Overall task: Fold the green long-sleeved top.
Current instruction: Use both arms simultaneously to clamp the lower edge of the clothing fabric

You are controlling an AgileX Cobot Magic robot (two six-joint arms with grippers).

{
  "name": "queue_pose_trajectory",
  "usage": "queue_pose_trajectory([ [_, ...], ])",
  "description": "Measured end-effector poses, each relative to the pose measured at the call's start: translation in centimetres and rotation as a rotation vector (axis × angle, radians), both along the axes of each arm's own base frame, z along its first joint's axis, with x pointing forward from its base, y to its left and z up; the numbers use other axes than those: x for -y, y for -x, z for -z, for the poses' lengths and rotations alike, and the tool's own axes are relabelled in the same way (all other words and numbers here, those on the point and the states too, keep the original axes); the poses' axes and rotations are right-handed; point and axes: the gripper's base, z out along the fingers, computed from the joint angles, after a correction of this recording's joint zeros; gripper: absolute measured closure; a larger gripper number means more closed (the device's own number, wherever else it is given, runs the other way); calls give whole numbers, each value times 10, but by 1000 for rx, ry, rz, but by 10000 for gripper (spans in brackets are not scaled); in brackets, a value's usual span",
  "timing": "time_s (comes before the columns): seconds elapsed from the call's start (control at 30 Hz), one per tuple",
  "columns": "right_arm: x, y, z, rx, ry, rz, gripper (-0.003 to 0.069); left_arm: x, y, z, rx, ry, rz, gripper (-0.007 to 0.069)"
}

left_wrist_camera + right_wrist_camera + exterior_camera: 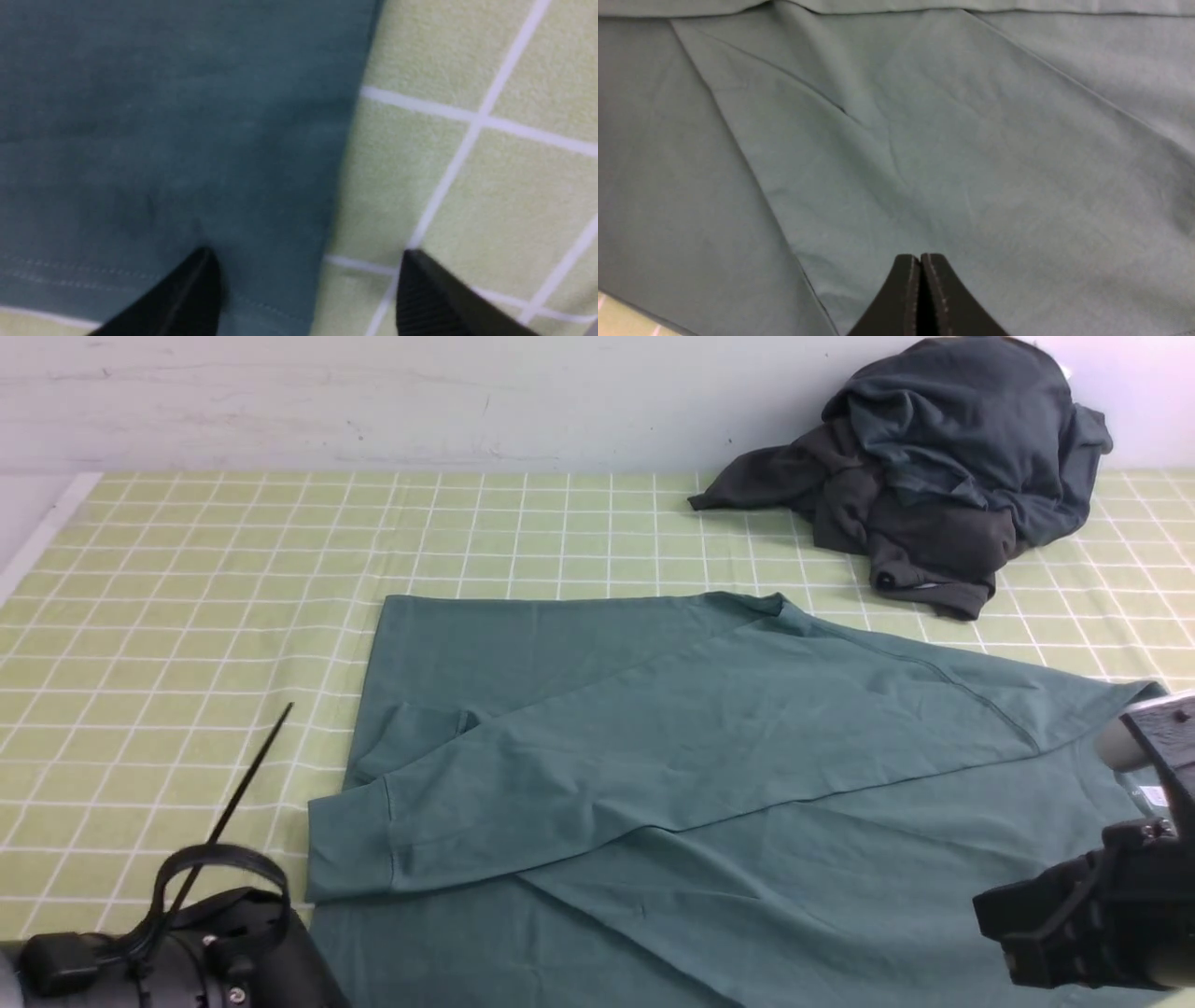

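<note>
The green long-sleeved top (709, 756) lies spread on the checked cloth, with one sleeve folded across its body and the cuff (350, 840) at the left side. In the left wrist view my left gripper (306, 254) is open. One finger hovers over the top's hemmed corner (177, 140) and the other over bare tablecloth, with nothing held. My right gripper (920, 256) is shut and empty, hovering over the top's smooth fabric (924, 140). The front view shows only the body of the left (187, 943) arm, but the fingers of the right (1092, 915) gripper.
A heap of dark grey and slate garments (934, 476) sits at the back right against the wall. The yellow-green checked tablecloth (187, 616) covers the table. Its left edge (47, 532) runs near the top-left corner.
</note>
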Motion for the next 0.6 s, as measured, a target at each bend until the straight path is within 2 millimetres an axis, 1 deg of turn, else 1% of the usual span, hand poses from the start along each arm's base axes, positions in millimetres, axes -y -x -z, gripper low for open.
queue_pose_trajectory([
  [0.07, 0, 0, 0, 3, 0, -5, 669, 0, 1, 0, -1, 3, -4, 235],
  [0.1, 0, 0, 0, 4, 1, -8, 669, 0, 1, 0, -2, 4, -8, 274],
  [0.17, 0, 0, 0, 6, 3, -11, 669, 0, 2, 0, -3, 5, -15, 307],
  [0.2, 0, 0, 0, 6, 5, -16, 669, 0, 2, 0, -5, 6, -35, 354],
  [0.27, 0, 0, 0, 6, 7, -19, 669, 0, 2, 0, -4, 8, -57, 395],
  [0.37, 0, 0, 0, 6, 7, -19, 669, 0, 3, 0, -1, 9, -80, 415],
  [0.6, 0, 0, 0, 7, 8, -21, 669, 0, 2, -2, 36, 30, -105, 419],
])
